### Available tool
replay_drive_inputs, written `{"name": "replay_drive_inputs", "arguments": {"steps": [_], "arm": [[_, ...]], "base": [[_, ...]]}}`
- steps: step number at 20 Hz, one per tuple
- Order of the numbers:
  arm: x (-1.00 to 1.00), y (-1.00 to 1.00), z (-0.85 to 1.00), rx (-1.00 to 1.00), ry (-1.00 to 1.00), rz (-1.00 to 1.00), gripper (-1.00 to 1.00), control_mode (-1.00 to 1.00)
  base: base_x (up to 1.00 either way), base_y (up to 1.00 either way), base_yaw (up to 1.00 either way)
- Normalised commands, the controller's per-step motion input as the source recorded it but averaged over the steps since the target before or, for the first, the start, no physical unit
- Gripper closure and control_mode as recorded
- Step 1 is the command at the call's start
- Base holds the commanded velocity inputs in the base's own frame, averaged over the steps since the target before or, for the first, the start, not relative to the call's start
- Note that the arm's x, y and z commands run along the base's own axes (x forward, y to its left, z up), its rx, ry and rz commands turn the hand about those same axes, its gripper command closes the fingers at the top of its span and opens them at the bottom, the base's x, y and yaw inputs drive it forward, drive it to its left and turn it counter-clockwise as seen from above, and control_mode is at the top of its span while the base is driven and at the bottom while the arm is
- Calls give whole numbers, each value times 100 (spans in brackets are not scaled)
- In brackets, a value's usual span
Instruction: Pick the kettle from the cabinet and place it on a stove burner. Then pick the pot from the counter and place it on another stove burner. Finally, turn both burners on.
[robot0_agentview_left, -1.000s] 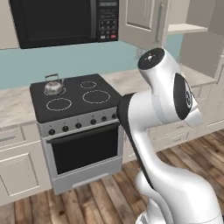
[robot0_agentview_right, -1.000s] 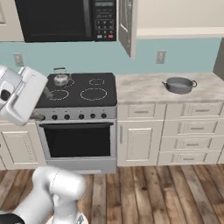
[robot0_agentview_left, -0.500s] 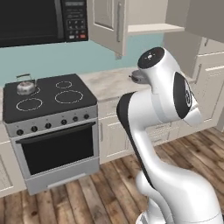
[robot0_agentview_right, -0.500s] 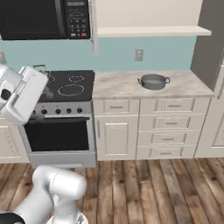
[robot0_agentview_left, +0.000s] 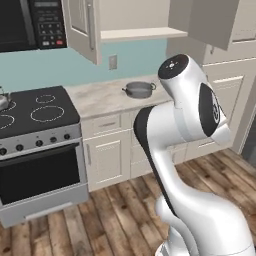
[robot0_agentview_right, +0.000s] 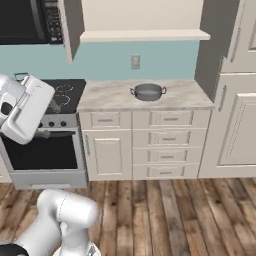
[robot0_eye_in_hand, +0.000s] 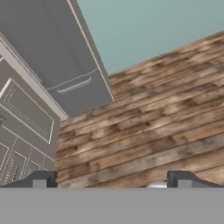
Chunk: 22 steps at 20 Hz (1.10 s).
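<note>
The grey pot (robot0_agentview_left: 139, 89) with two loop handles sits on the marbled counter (robot0_agentview_left: 100, 97), below the beige cabinet shelf (robot0_agentview_left: 142, 34); the pot (robot0_agentview_right: 148, 91) also shows in the right base view. The silver kettle (robot0_agentview_left: 2, 99) stands on the black cooktop at the left edge, beside white-ringed burners (robot0_agentview_left: 47, 113). In the hand view my gripper (robot0_eye_in_hand: 113, 179) is open, its fingertips (robot0_eye_in_hand: 43, 178) wide apart with nothing between them, facing wooden floor. My arm stands well short of the counter.
A black microwave (robot0_agentview_left: 30, 22) hangs over the stove, and the cabinet's open door (robot0_agentview_left: 82, 25) juts out beside it. Stove knobs (robot0_agentview_left: 36, 142) line the oven front. Drawers (robot0_agentview_right: 170, 145) lie under the counter, with tall cream cabinets (robot0_agentview_right: 235, 100) to the right.
The whole picture has shifted: the base has driven to the right, so the stove sits at the left and the pot and counter are in front. The gripper stays open.
</note>
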Motion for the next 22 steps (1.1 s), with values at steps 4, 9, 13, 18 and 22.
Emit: {"name": "replay_drive_inputs", "arguments": {"steps": [4,9,13,18,22], "arm": [[0,0,0,0,0,0,-100,100],[0,0,0,0,0,0,-100,100],[0,0,0,0,0,0,-100,100],[0,0,0,0,0,0,-100,100],[0,0,0,0,0,0,-100,100]], "base": [[25,-80,10],[44,-79,14],[80,-59,15],[100,-27,13],[100,-12,10]]}}
